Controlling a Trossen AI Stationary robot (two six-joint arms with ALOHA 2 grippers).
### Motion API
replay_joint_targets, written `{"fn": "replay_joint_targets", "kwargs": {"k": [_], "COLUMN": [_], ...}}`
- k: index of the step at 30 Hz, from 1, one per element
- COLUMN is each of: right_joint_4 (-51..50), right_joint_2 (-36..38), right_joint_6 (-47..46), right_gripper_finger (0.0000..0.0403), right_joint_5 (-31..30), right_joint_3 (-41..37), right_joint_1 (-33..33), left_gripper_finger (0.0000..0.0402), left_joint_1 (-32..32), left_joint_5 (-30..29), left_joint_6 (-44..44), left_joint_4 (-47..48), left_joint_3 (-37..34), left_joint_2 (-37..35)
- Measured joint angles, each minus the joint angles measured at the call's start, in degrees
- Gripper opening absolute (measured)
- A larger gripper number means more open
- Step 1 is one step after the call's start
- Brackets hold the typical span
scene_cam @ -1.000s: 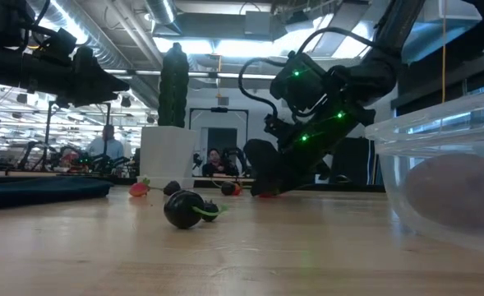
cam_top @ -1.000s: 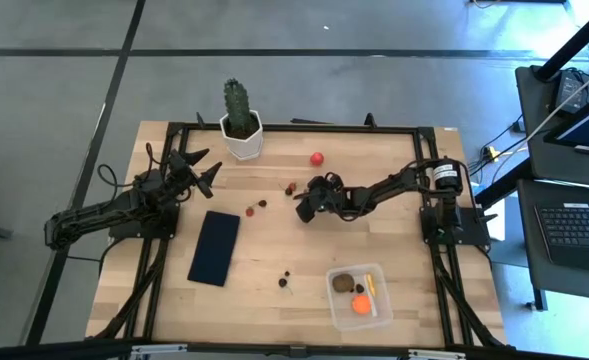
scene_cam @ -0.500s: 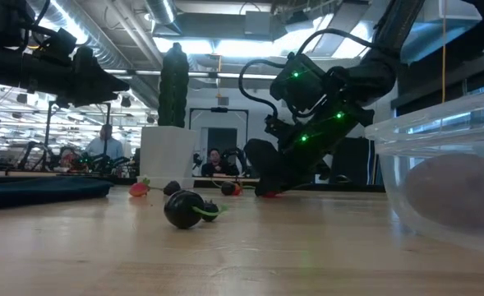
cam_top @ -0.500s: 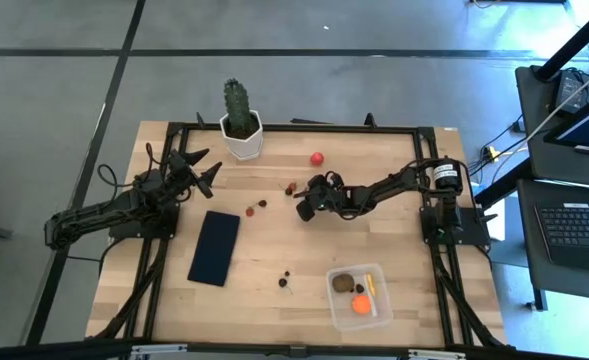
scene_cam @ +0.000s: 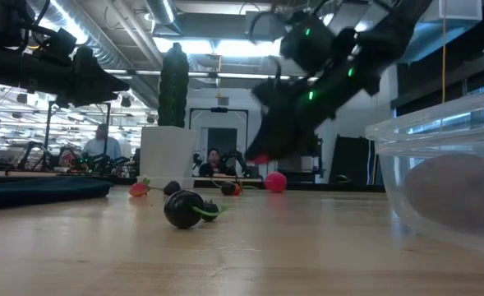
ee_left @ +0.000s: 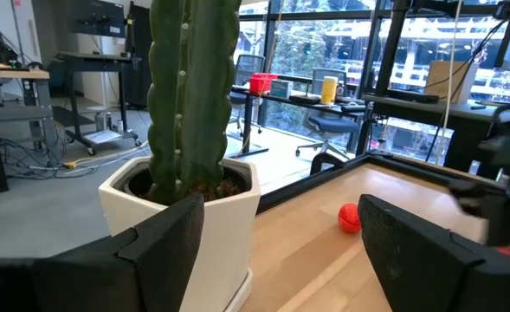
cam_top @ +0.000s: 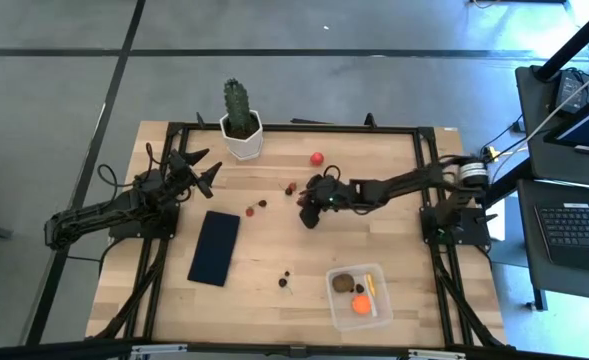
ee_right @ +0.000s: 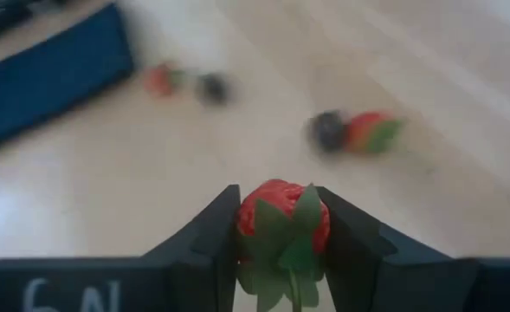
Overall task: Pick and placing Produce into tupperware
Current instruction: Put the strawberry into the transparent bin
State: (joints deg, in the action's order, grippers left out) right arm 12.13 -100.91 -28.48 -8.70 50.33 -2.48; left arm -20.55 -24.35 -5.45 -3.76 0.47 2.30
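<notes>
- The wooden table (cam_top: 394,250) carries a job partly done: some produce is boxed, more is still scattered across the boards.
- The tupperware (cam_top: 374,272), a clear, shallow, round-cornered box, sits near the table's front edge on the right arm's side; inside lie an orange ball (cam_top: 360,304), a brown lump (cam_top: 343,283) and a thin yellow piece (cam_top: 371,288).
- The right gripper (cam_top: 312,214) hangs above the middle of the table, its fingers pinching a toy strawberry (ee_right: 282,222), red with a green leafy cap, lifted clear of the wood; by the look of it, the carry to the box comes next.
- The left gripper (cam_top: 206,171) waits with fingers spread near the cactus in a white pot (cam_top: 240,122), holding nothing.
- Left to collect: a red ball (cam_top: 317,158) near the far edge, small red and dark bits (cam_top: 255,207) beside the navy rectangle (cam_top: 214,247), and dark berries (cam_top: 286,279) nearer the front.
</notes>
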Motion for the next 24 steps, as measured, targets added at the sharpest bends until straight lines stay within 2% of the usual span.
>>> {"fn": "replay_joint_targets", "kwargs": {"k": [5,9,13,19,24], "right_joint_4": [-10.4,-20.0,-26.0,-27.1,-31.9], "right_joint_2": [9.5,14.8,17.3,17.2,17.1], "right_joint_6": [-4.8,-12.6,-23.0,-37.6,-47.4], "right_gripper_finger": [0.0128,0.0128,0.0128,0.0128,0.0128], "right_joint_5": [13.7,17.7,18.4,17.2,11.3], "right_joint_3": [0.1,0.1,0.1,0.1,0.1], "right_joint_1": [3.9,10.2,18.2,28.6,33.5], "left_gripper_finger": [0.0298,0.0298,0.0298,0.0298,0.0298], "left_joint_1": [0.0,0.0,0.0,0.0,0.0], "left_joint_5": [0.0,0.0,0.0,0.0,-0.1], "left_joint_6": [0.0,0.0,0.0,0.0,0.0], "left_joint_4": [0.0,0.0,0.0,0.0,0.0], "left_joint_3": [0.0,0.0,0.0,0.0,0.0], "left_joint_2": [0.0,0.0,0.0,0.0,0.0]}}
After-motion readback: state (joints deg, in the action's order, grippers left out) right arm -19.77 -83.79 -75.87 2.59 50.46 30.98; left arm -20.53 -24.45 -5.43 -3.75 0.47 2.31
